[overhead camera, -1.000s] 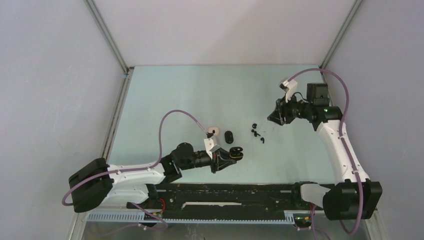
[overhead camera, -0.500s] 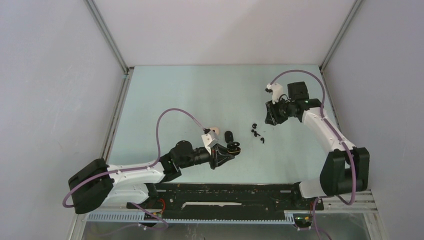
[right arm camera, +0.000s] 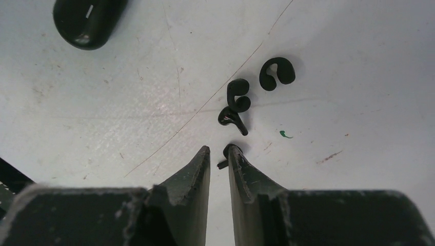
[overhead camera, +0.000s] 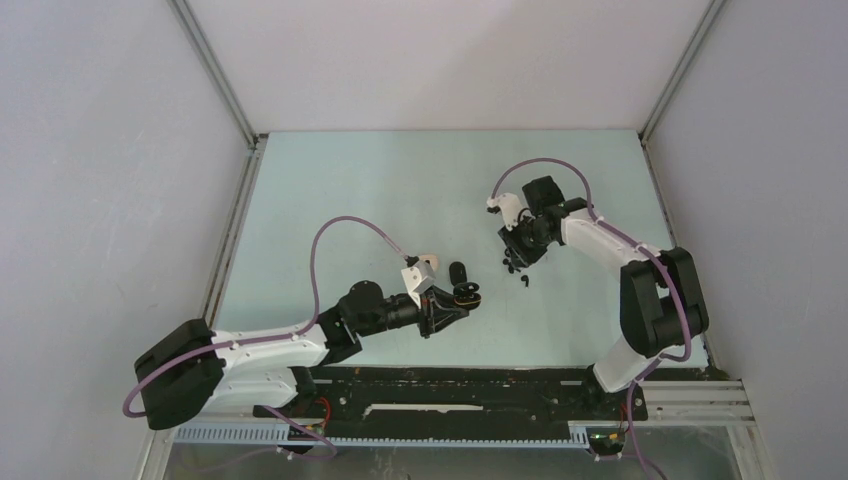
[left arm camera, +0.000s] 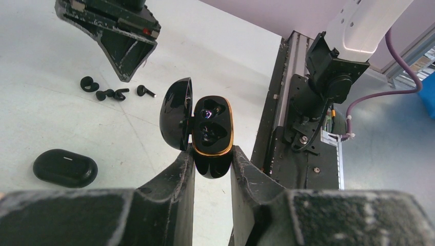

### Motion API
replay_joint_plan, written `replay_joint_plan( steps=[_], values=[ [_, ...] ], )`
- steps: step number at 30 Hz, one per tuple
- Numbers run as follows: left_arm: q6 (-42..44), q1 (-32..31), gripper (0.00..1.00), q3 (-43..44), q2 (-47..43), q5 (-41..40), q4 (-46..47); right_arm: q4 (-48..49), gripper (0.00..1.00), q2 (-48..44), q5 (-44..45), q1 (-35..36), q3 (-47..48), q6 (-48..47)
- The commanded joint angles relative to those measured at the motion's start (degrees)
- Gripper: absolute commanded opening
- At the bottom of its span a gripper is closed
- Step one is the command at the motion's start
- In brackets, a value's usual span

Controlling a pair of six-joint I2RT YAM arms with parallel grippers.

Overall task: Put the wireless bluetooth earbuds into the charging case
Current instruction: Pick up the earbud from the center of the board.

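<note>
Spanning the scene, the tabletop point(overhead camera: 330, 190) carries everything loose. The left tool point(left arm camera: 211, 152) is pinching the open case point(left arm camera: 211, 128), lid swung back, both sockets looking empty, so I judge nothing is inserted yet. The right tool point(right arm camera: 219, 149) hangs low, jaws a slit apart; a shut case point(right arm camera: 87, 20) lies well ahead to its left. One earbud point(right arm camera: 222, 164) sits at its tips, pinched or not I cannot tell; three more earbuds point(right arm camera: 237, 97) lie just ahead.

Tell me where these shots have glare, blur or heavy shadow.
Left wrist: bright glints on the glossy open charging case, the hand's fingers blurred up close. Right wrist: earbuds sharp with soft shadows, a pale sheen on the table. Top external: even light, earbuds tiny.
</note>
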Motion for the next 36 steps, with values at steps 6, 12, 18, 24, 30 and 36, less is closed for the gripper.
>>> replay_joint_plan(
  steps=[6, 12, 18, 24, 30, 36],
  values=[
    [-0.9, 0.3, 0.0, 0.2, -2.3, -0.4, 1.5, 0.1, 0.27, 4.0, 4.0, 3.1, 3.2, -0.2],
    [-1.4, 0.3, 0.0, 0.3, -1.9, -0.3, 1.6, -0.3, 0.27, 4.8, 5.1, 3.9, 3.2, -0.2],
    [-1.7, 0.3, 0.0, 0.5, -1.5, -0.2, 1.6, -2.1, 0.29, 5.0, 8.7, 4.0, 3.2, 1.4],
    [-1.9, 0.3, 0.0, 0.9, -0.6, 0.1, 1.6, -3.7, 0.35, 5.0, 11.4, 4.2, 3.2, 2.4],
    [-2.4, 0.3, 0.0, 1.5, 0.2, 0.7, 1.6, -4.4, 0.38, 6.2, 13.2, 4.9, 3.2, 2.8],
    [-2.9, 0.3, 0.0, 1.2, 0.0, 0.6, 1.6, -4.2, 0.39, 8.2, 14.8, 5.1, 3.2, 3.0]
  ],
)
